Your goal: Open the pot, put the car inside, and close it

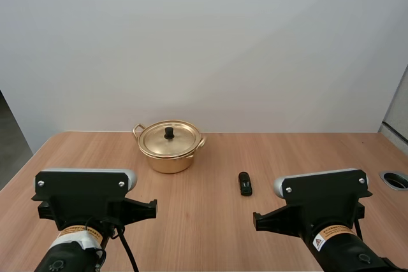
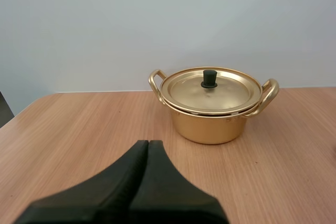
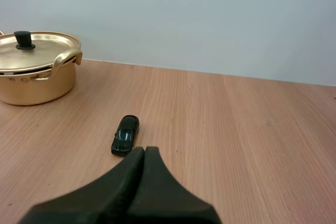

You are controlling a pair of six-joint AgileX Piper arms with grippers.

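A gold pot (image 1: 167, 152) with two handles stands at the back middle of the table, its lid (image 1: 168, 139) on, a black knob (image 1: 169, 133) on top. A small black toy car (image 1: 245, 183) lies on the wood to the pot's right. In the left wrist view my left gripper (image 2: 148, 143) is shut on nothing, well short of the pot (image 2: 210, 114) and its lid (image 2: 211, 89). My right gripper (image 3: 144, 150) is shut too, its tip short of the car (image 3: 125, 135) and to its right, with the pot (image 3: 34, 72) off to the side.
The wooden table (image 1: 210, 221) ends at a white wall behind the pot. A round grommet hole (image 1: 395, 179) sits at the table's right edge. Both arms' bases stand at the near edge.
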